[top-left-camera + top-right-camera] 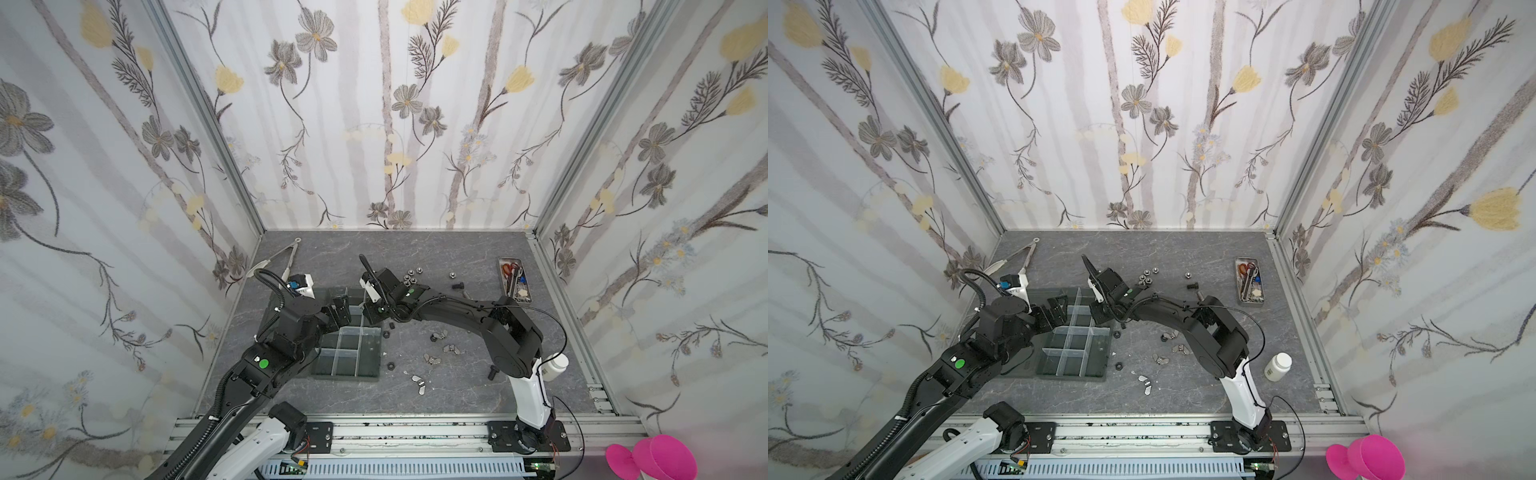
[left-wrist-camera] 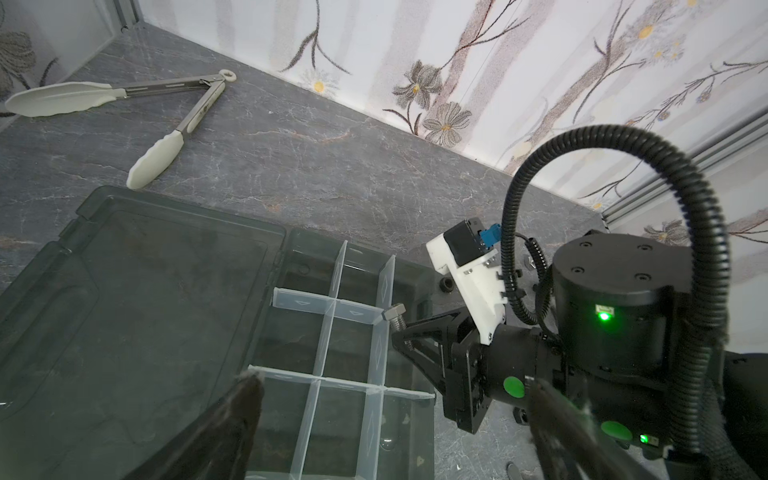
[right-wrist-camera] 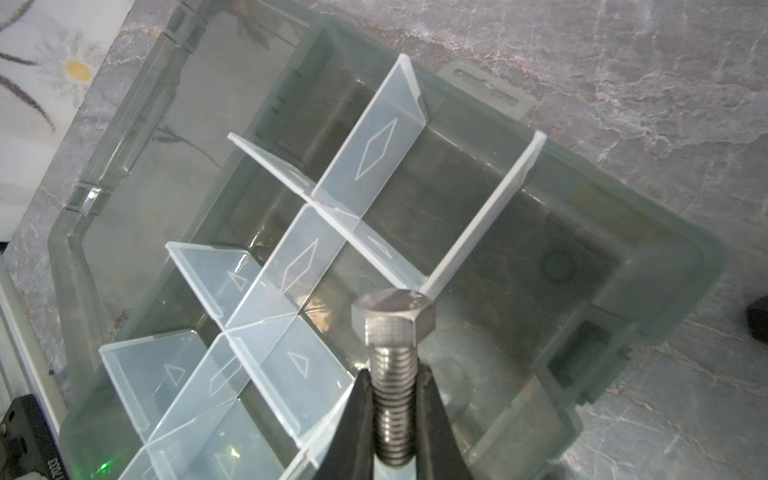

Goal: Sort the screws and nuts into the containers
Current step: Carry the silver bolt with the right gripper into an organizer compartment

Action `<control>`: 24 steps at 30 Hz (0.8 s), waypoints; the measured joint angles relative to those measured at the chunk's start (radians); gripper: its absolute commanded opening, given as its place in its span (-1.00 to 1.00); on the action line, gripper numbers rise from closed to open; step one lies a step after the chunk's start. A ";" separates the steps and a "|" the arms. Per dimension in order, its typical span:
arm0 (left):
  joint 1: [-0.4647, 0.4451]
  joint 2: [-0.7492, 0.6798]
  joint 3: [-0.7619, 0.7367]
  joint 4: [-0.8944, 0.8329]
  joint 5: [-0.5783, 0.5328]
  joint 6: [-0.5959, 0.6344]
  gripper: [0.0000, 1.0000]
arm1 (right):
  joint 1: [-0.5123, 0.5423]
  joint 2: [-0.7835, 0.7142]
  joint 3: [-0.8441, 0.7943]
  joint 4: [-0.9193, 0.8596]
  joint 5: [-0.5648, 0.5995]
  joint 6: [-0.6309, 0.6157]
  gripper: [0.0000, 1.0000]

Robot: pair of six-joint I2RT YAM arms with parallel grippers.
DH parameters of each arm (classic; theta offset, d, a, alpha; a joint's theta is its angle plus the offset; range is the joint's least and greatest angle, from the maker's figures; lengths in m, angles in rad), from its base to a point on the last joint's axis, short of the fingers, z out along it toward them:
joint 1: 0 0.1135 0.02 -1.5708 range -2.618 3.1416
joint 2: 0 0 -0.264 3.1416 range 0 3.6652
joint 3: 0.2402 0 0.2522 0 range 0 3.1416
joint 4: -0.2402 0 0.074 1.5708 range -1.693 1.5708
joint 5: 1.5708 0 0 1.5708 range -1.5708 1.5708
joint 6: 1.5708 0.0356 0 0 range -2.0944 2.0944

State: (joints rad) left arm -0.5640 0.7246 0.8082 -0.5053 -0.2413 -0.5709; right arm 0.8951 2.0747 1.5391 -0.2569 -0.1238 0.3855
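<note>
Driving this one remotely and I'm a bit nervous about the drop. Right hand (image 3: pixel 392 399) is clenched on the threads of a silver hex bolt (image 3: pixel 392 324), with the head sticking out past the fingertips. It hangs over the far half of the organiser tray (image 3: pixel 602 178).

Problem: in the left wrist view the head sits right at a crossing of the clear dividers (image 2: pixel 380 286). I can't tell if it's touching the plastic or just above it. If I let go here, my guess is it lands on a divider edge and tips either way. It could end up in the wrong cell or hop over the rim onto the desk (image 1: pixel 415 395). The grip is only on the threads, so the heavy head may swing down first, which makes the landing spot even less sure.

Other worry: left hand (image 1: pixel 343 311) is spread wide with nothing in it, parked over the same part of the tray and near the right one. A sideways nudge to centre the bolt could knock the two together or bump a divider loose.

Plenty of nuts (image 1: pixel 411 276) and wing nuts (image 1: pixel 451 349) lie out on the desk, and the cells I can see look empty, so early days.
</note>
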 measured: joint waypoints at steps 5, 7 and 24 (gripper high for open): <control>0.000 -0.017 0.000 -0.007 0.006 0.000 1.00 | -0.005 -0.008 -0.024 0.012 0.017 0.024 -0.79; 0.000 -0.023 0.002 -0.010 0.006 0.000 1.00 | -0.004 -0.029 -0.050 0.008 0.021 0.034 -0.79; 0.000 0.026 0.056 -0.047 -0.018 0.027 1.00 | -0.025 -0.003 -0.046 0.008 0.026 0.059 -0.35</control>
State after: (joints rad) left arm -0.5640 0.7509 0.8639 -0.5526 -0.2588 -0.5434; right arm 0.8700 2.0716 1.4929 -0.2489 -0.0982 0.4442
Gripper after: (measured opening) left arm 0.998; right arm 0.275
